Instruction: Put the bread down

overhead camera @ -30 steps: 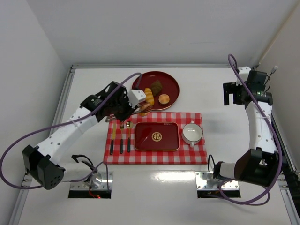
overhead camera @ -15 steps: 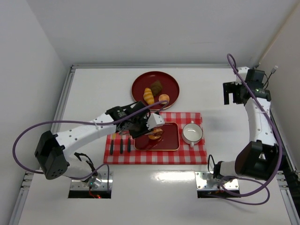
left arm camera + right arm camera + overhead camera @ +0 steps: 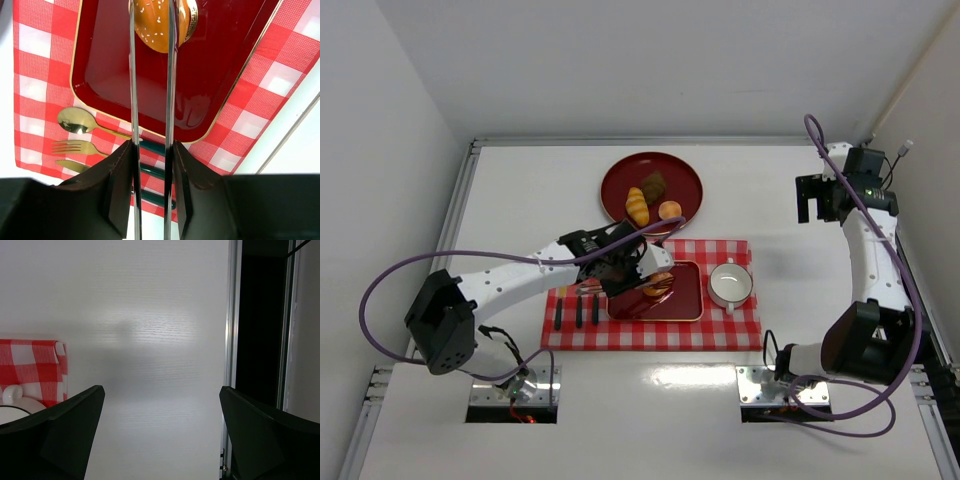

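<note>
— Since half a second ago, the left gripper (image 3: 152,150) has shifted a little over the red tray (image 3: 110,75)?
— Yes. Its fingers squeeze the tongs (image 3: 132,100), which pinch the bread (image 3: 152,27) above the tray; whether the bread touches it, I cannot tell. The right gripper (image 3: 161,388) stands wide apart.

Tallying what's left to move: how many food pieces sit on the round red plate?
3 on the plate: a yellow roll at left, a dark brown piece farther back, a small orange bun at right. None looks hidden.
</note>
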